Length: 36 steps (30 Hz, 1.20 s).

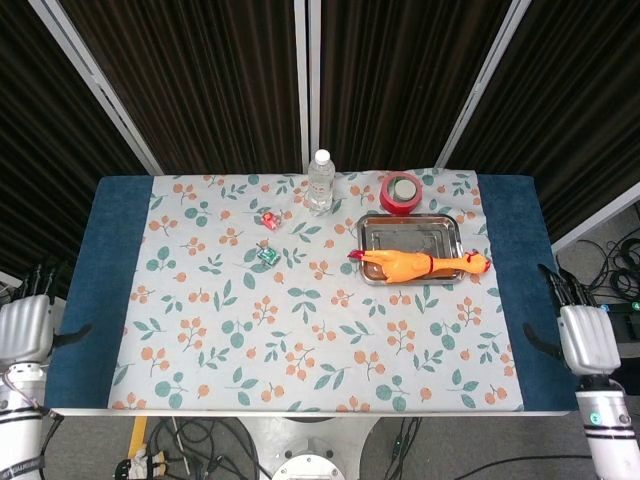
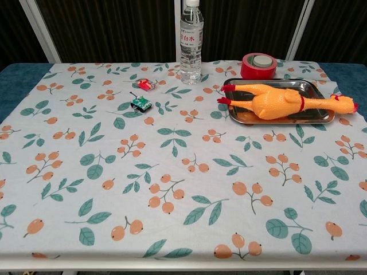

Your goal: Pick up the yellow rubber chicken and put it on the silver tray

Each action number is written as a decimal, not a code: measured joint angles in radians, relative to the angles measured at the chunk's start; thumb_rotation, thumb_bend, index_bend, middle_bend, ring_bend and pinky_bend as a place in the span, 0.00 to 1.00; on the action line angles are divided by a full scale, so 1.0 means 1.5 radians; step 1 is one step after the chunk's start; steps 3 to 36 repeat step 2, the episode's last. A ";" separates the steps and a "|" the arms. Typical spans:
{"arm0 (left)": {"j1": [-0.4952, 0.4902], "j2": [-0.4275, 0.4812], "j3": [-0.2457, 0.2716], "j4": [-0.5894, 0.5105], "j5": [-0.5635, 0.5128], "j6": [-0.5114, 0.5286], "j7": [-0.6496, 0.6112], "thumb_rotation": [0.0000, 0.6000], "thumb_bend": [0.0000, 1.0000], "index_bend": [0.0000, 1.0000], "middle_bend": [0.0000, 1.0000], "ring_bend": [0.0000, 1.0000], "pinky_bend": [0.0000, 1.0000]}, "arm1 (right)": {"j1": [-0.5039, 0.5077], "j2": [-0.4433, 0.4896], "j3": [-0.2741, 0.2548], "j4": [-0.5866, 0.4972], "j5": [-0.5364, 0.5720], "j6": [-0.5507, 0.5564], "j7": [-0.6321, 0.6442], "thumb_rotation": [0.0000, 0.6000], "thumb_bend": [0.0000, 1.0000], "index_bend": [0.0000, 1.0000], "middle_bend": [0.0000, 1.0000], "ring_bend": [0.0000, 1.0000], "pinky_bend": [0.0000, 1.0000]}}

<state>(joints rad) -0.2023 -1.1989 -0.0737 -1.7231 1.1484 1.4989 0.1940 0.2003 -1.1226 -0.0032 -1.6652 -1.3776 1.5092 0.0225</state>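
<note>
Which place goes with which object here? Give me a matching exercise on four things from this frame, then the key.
Things:
1. yellow rubber chicken
2. water bottle
3. red tape roll
4. small green toy

Places:
A. on the cloth, left of the bottle, nearer the front edge than the small red toy
B. just behind the silver tray
C. lying across the silver tray, head past its right rim
D. upright at the back middle of the table

Pairs: 1-C, 2-D, 3-B, 4-A
</note>
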 measured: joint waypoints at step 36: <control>0.019 -0.007 0.008 -0.011 0.010 0.026 0.017 1.00 0.00 0.16 0.11 0.08 0.23 | -0.019 -0.002 -0.009 -0.009 -0.009 0.014 -0.001 1.00 0.23 0.00 0.15 0.07 0.19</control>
